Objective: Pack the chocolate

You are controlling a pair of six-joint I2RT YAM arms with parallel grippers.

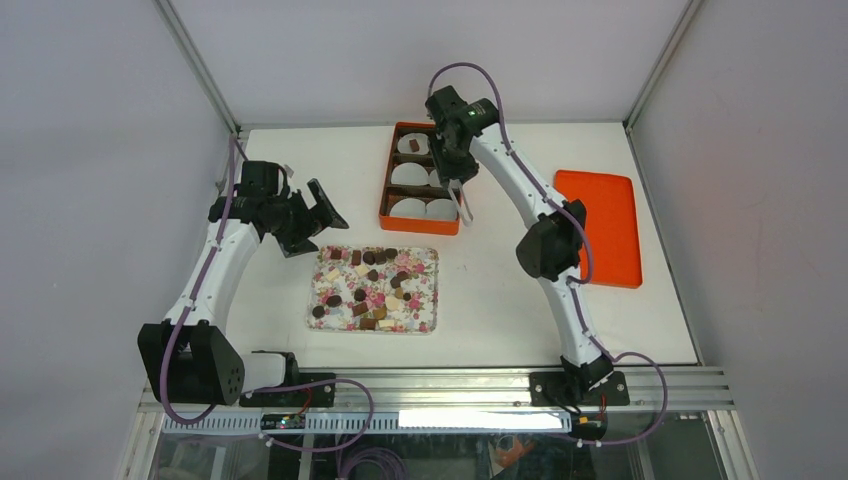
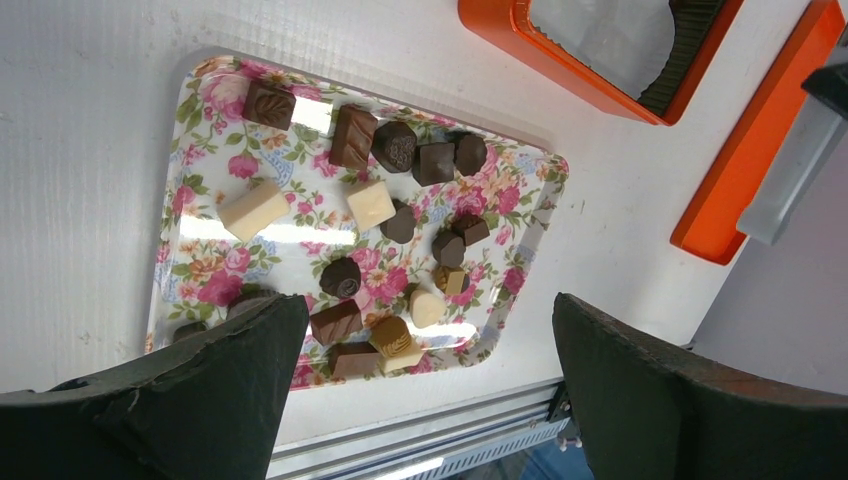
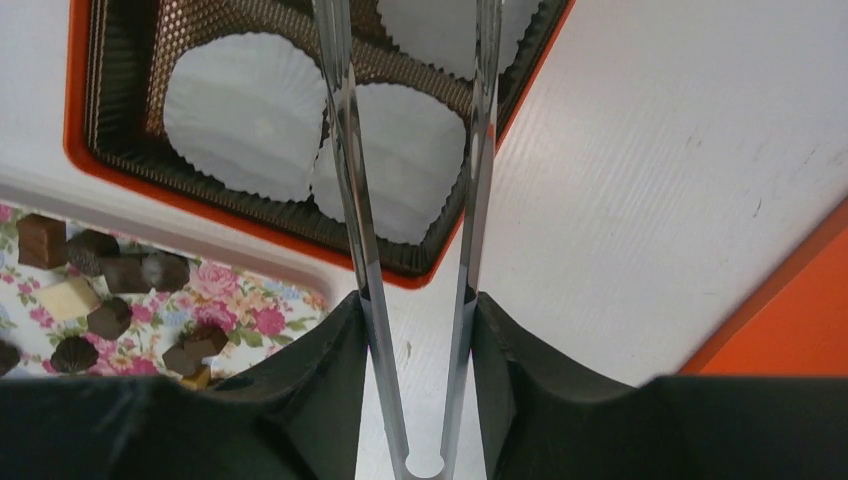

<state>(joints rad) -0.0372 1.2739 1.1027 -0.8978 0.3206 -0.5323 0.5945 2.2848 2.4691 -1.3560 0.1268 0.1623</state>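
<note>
Several dark, light brown and cream chocolates [image 1: 372, 290] lie on a floral tray [image 1: 430, 255]; they also show in the left wrist view [image 2: 400, 150] and the right wrist view [image 3: 110, 280]. One dark chocolate [image 1: 414, 145] sits in a paper cup in the orange box [image 1: 385, 180]. My left gripper [image 1: 318, 215] is open and empty, up and left of the tray; in its own view [image 2: 428, 310] it is above the tray's near edge. My right gripper [image 1: 455, 165] is shut on clear tongs [image 3: 350, 150], above the box's near right corner.
White paper cups [image 3: 240, 110] fill the box's dark liner. The orange lid [image 1: 600, 228] lies flat at the right of the table. The tongs' joined end hangs by the box's front right corner. A metal rail runs along the near table edge.
</note>
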